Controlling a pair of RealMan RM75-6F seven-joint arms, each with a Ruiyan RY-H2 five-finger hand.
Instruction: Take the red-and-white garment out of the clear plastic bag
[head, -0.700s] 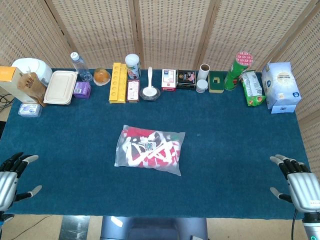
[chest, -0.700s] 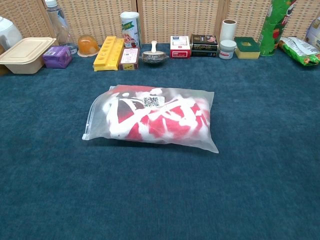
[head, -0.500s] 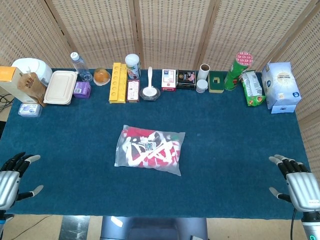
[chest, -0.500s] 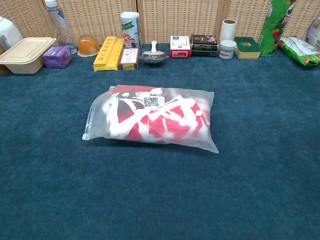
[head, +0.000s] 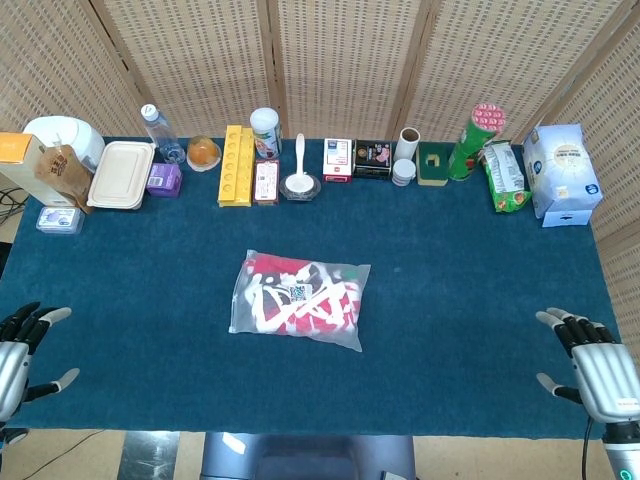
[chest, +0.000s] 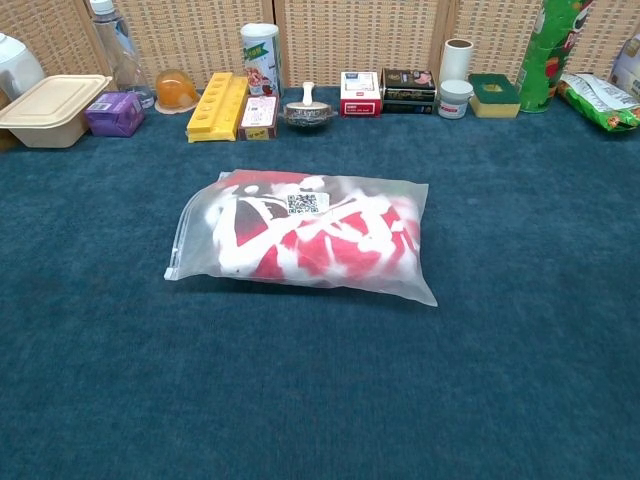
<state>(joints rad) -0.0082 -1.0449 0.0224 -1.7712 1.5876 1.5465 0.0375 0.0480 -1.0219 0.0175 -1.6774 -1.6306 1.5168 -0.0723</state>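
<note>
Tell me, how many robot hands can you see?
2. The left robot hand sits at the near left corner of the blue table; the right robot hand at the near right corner. Neither shows in the chest view.

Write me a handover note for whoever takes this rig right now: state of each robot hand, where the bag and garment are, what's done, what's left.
Left robot hand: open, holding nothing, at the near left table edge.
Right robot hand: open, holding nothing, at the near right edge.
Clear plastic bag: lying flat mid-table on the blue cloth, far from both hands. The red-and-white garment is inside it.
Done: nothing; the bag is untouched.
Left: bring both hands in, hold the bag, open it and pull the garment out. I cannot tell from these views whether the bag is sealed.
</note>
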